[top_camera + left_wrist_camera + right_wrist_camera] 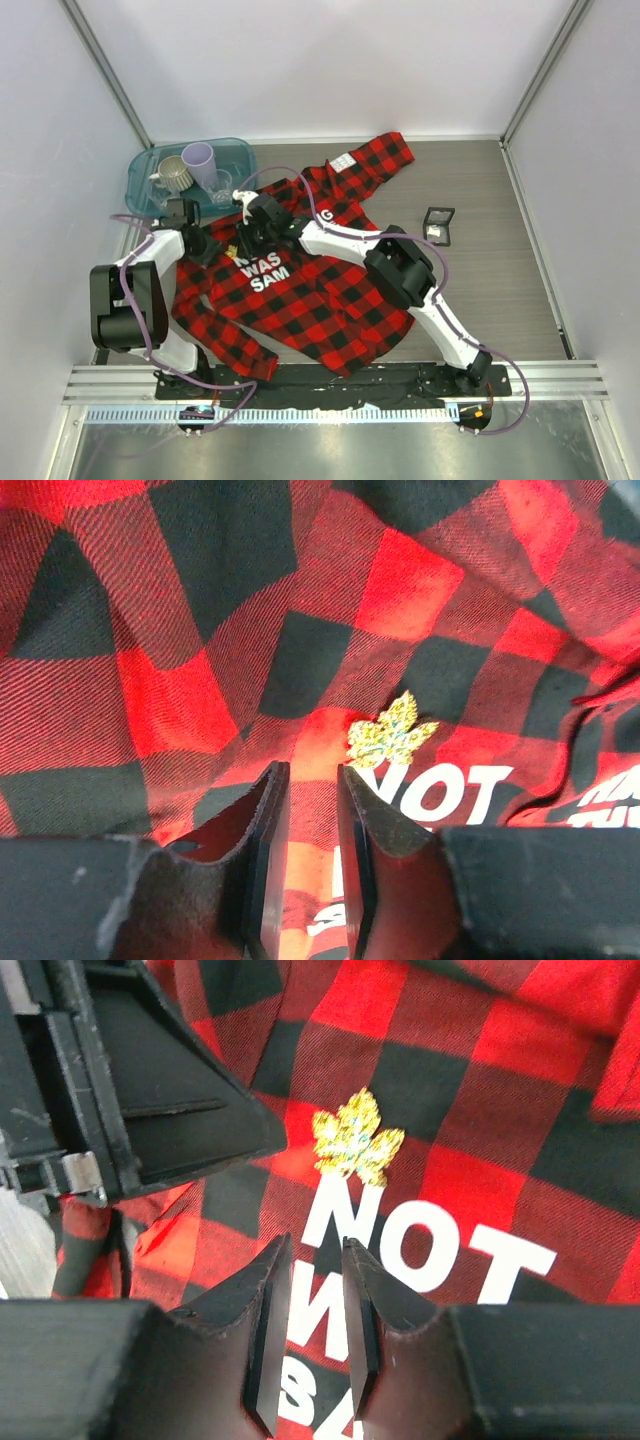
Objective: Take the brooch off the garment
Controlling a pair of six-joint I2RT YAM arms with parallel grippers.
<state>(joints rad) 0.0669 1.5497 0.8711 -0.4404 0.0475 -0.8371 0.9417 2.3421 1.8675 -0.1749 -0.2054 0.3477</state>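
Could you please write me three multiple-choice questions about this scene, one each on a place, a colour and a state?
1. Where on the red-and-black plaid shirt does the gold leaf-shaped metal brooch sit?
A) on a cuff
B) right by the white printed word NOT
C) on the white label

2. What colour is the tall tumbler in the teal plastic bin?
A) pale purple
B) orange
C) black

3. How does the brooch stand to the left gripper and right gripper?
A) clamped in the left
B) clamped in the right
C) on the fabric, ahead of both, held by neither

Answers:
1 B: both wrist views show it at the edge of that word.
2 A: the top view shows it lilac.
3 C: each wrist view shows only cloth in the narrow gap between the fingers.
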